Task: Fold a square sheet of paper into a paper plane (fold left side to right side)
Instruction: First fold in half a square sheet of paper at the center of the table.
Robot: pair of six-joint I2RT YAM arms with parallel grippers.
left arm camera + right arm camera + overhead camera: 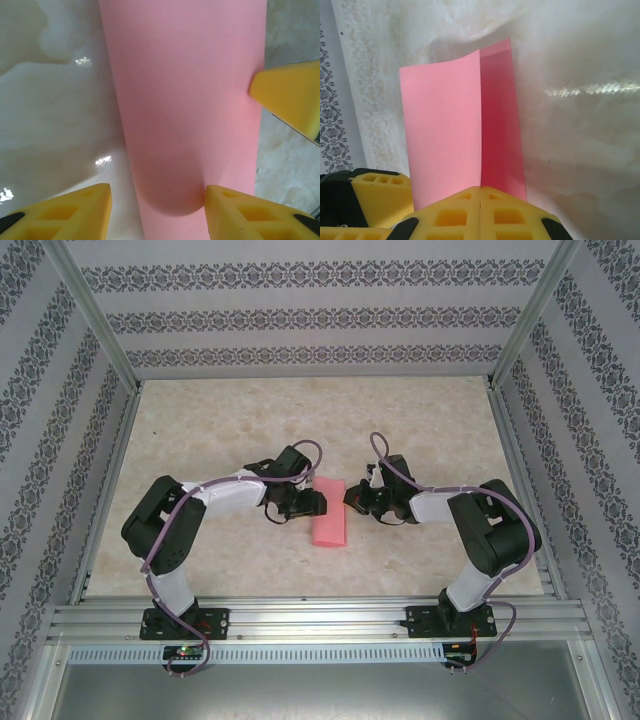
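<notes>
Top external view: at the near edge, the left arm's base (183,622) and the right arm's base (448,622) sit bolted to a metal rail (320,618). Both arms bend inward over the table (250,420), and the left gripper (308,504) and the right gripper (354,500) face each other near its middle. Between them lies the paper sheet (331,515), salmon-pink, doubled into a narrow strip whose long sides run away from the bases; each gripper reaches one long edge. Beyond the table stand patterned walls (320,315)

Left wrist view: the left gripper's fingers (75,210) are spread. One is over bare table beside the strip and the other is at the strip's opposite edge, with the paper lying in the gap, not pinched. Farther along that same edge, the yellow tip of the right gripper touches the paper

Right wrist view: the right gripper's fingers (450,215) are pressed together, their seam in line with the upper layer's free edge; whether a layer is nipped between them cannot be told. Ahead of them the upper layer curls up on the left, and the lower layer lies darker on the right
</notes>
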